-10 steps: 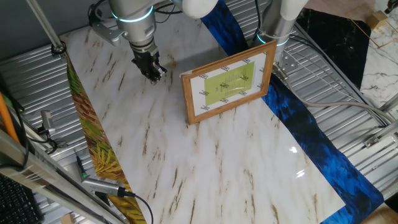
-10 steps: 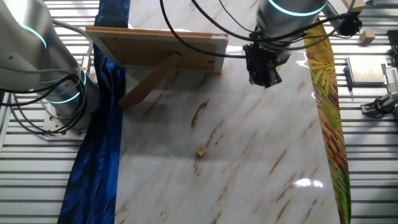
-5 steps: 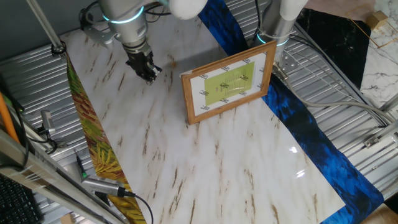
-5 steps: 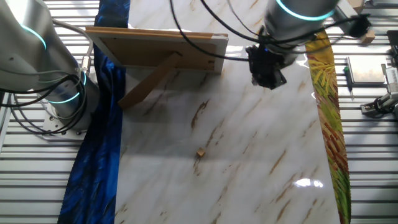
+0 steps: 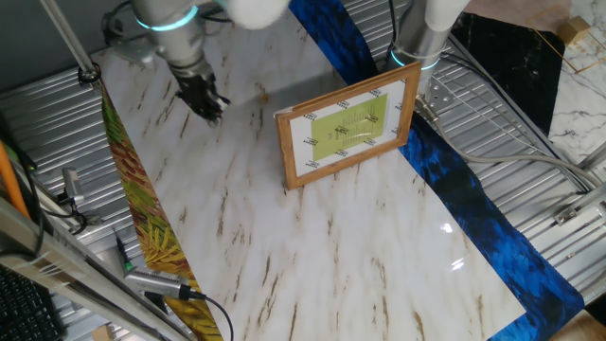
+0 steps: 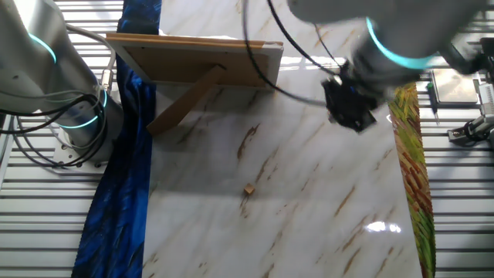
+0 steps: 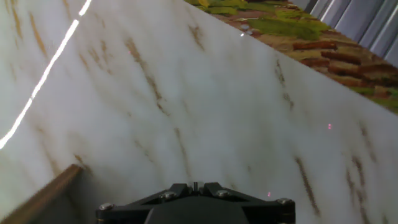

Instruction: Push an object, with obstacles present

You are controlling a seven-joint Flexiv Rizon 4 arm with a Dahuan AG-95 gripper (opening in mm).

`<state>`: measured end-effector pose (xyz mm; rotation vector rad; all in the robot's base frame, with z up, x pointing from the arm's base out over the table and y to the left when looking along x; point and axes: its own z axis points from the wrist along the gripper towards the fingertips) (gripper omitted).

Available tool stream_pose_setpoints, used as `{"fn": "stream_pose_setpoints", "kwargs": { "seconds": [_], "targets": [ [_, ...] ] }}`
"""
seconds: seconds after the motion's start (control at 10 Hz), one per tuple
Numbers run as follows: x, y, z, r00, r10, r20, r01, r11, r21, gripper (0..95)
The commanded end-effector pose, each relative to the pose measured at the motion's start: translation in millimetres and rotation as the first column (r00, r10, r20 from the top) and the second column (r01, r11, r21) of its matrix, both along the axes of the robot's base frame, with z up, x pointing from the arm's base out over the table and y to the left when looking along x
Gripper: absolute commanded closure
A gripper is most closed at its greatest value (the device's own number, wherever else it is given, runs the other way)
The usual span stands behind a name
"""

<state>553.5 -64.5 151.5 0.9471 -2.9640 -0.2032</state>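
Observation:
The object, a tiny wood-coloured nub, lies on the marble board, alone in the open behind the picture frame. In one fixed view it is a faint speck. The obstacle, a light-wood picture frame with a white mat and a yellow-green picture, stands upright; its back and prop leg show in the other fixed view. My gripper is shut and empty, well above the board near the leaf-patterned strip and well away from the nub. In the hand view the gripper is closed over bare marble.
A leaf-patterned strip and a blue strip border the board. A second arm's base stands beside the blue strip. Tools lie on the ribbed metal table. A light-wood edge shows at the lower left of the hand view.
My gripper has moved across the board toward the leaf-patterned strip, farther from the frame and the nub. The nub and the frame have not moved.

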Motion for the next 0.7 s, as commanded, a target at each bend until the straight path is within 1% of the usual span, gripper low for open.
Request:
{"fn": "stream_pose_setpoints", "kwargs": {
  "seconds": [0.1, 0.2, 0.4, 0.5, 0.7],
  "targets": [
    [1.9, -11.7, -4.1, 1.0, 0.027, 0.004, -0.027, 1.0, 0.0, 95.0],
    [1.8, -12.3, -5.0, 0.999, 0.038, 0.003, -0.038, 0.999, -0.014, 95.0],
    [1.8, -12.2, -5.0, 0.999, 0.039, 0.003, -0.039, 0.999, -0.02, 95.0],
    [2.2, -11.0, -5.5, 0.999, 0.052, 0.009, -0.052, 0.998, -0.023, 95.0],
    [2.2, -11.0, -5.5, 0.999, 0.04, 0.014, -0.039, 0.999, -0.031, 95.0]
  ]
}}
